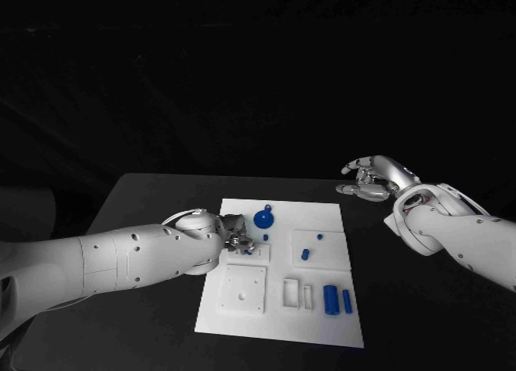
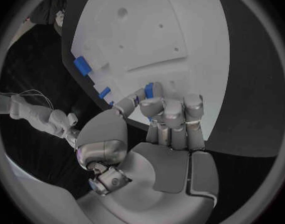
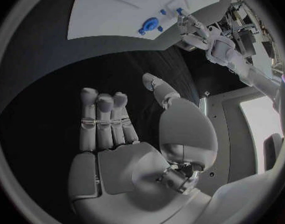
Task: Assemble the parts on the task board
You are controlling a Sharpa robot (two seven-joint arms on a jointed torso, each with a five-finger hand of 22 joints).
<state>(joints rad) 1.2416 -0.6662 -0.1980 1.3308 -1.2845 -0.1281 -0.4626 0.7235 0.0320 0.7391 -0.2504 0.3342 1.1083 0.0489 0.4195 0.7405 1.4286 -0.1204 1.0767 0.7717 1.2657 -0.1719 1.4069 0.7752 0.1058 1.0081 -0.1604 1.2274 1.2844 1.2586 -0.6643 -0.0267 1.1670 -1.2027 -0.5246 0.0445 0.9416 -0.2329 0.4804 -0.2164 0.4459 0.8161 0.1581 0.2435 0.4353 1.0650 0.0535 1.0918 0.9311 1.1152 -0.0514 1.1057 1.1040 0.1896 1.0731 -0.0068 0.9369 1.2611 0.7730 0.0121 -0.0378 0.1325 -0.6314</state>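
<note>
The left hand point(image 1: 234, 241) is over the board's point(image 1: 242, 325) left side, fingers curled down on a small blue part point(image 2: 149, 90) that it pinches between thumb and a fingertip; the part shows at the fingertips point(image 2: 156, 104) in the left wrist view, just above the white surface.

The board lies in the middle of the black table point(image 1: 147, 193). Near its far edge is a round blue part point(image 1: 263, 219), just beyond the left hand. To the right, two small blue parts point(image 1: 306, 253) lie on a raised square area. Along the near edge, two long blue parts point(image 1: 330, 299) lie side by side, next to upright white slots point(image 1: 291, 292). A square white plate point(image 1: 242, 290) sits to their left.

The right hand point(image 1: 373, 178) hovers off the board, above the table's far right, well apart from the parts. Its fingers are spread, loosely bent, and it holds nothing point(image 3: 117, 129).
</note>
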